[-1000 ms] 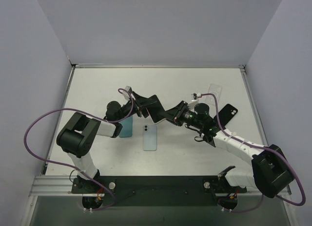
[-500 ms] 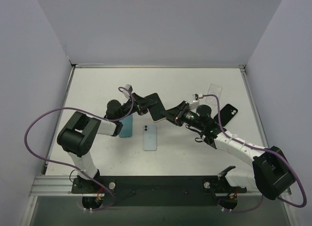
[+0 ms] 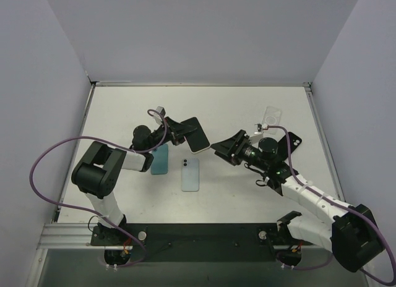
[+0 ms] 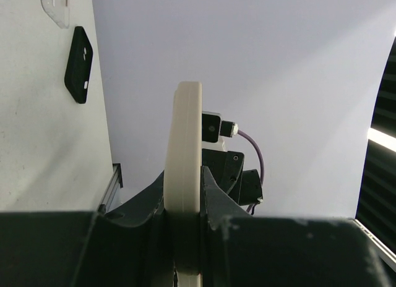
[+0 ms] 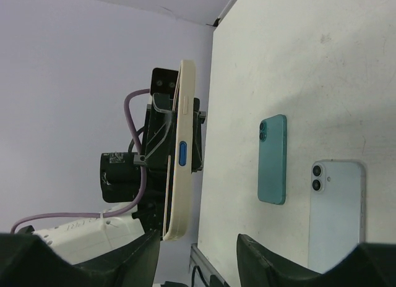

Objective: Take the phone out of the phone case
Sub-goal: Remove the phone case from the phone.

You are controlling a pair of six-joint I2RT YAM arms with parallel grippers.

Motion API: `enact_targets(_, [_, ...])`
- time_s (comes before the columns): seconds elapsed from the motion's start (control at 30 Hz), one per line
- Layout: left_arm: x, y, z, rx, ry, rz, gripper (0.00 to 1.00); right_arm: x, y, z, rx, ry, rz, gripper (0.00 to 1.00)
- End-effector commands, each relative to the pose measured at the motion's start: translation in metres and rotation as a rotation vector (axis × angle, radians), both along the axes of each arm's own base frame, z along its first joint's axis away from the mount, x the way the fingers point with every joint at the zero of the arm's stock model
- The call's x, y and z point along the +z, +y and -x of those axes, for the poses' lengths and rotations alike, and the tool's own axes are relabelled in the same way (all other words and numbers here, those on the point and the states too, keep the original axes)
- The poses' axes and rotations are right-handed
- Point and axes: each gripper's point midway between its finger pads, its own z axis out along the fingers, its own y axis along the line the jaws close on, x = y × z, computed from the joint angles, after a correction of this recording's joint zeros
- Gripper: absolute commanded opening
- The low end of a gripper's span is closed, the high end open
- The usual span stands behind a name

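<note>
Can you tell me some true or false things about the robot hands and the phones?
1. The left gripper holds the cream-cased phone up off the table. True.
2. The right gripper squeezes that phone too. False: its jaws are open and apart from it.
3. A teal phone and a pale blue phone lie on the table. True.
4. The black case lies on the teal phone. False: it lies far off, near the clear case.

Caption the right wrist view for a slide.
Left gripper holds the cream-cased phone edge-on; a teal phone and a pale blue phone lie on the table.
</note>
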Motion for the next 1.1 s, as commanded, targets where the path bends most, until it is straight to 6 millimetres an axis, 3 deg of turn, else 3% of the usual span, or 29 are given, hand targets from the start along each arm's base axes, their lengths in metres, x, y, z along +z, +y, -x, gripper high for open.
enact_targets(0.0, [0.089,0.011,0.028,-0.006,-0.419,0.172,0.0,0.016,0.003,0.002,0.026,-0.047,-0.042,0.46])
enact_targets(0.27, [0.092,0.012,0.029,-0.002,-0.423,0.176,0.0,0.035,0.015,-0.004,0.052,-0.064,-0.123,0.43])
enact_targets(0.53, [0.1,0.013,0.032,0.001,-0.438,0.187,0.0,0.042,0.027,-0.018,0.06,-0.031,-0.249,0.15])
enact_targets(0.6, [0.1,0.014,0.033,0.0,-0.435,0.188,0.0,0.048,0.03,-0.02,0.073,-0.019,-0.317,0.03])
enact_targets(0.7, [0.106,0.015,0.034,0.007,-0.454,0.194,0.0,0.055,0.032,-0.02,0.08,0.004,-0.422,0.0])
enact_targets(0.8, [0.115,0.018,0.034,0.034,-0.469,0.209,0.0,0.061,0.034,-0.02,0.08,0.039,-0.493,0.0])
enact_targets(1.0, [0.162,0.027,0.05,0.08,-0.617,0.257,0.0,0.084,0.031,-0.024,0.07,0.053,-0.604,0.0])
enact_targets(1.07, [0.185,0.032,0.059,0.088,-0.678,0.286,0.0,0.105,0.027,-0.025,0.083,0.05,-0.698,0.0])
